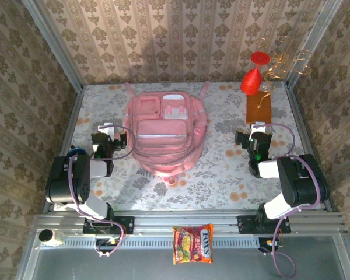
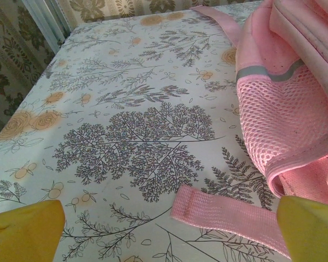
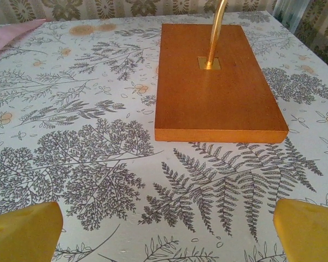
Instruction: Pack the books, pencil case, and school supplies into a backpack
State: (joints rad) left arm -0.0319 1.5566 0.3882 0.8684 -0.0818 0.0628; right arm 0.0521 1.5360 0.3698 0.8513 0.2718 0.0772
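Backpack [image 1: 163, 131], its length running straight ahead, lies just right of the left gripper [image 1: 107, 135], farther from the right gripper [image 1: 255, 137]; both gape wide, empty.

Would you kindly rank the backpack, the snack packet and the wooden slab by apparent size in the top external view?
1. pink backpack, clearly the largest.
2. snack packet.
3. orange-brown wooden slab, only slightly smaller; the packet seems nearer the camera, so this pair's order is unsure.

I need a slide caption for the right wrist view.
Open right end effector over patterned table, facing orange-brown slab with gold rod.
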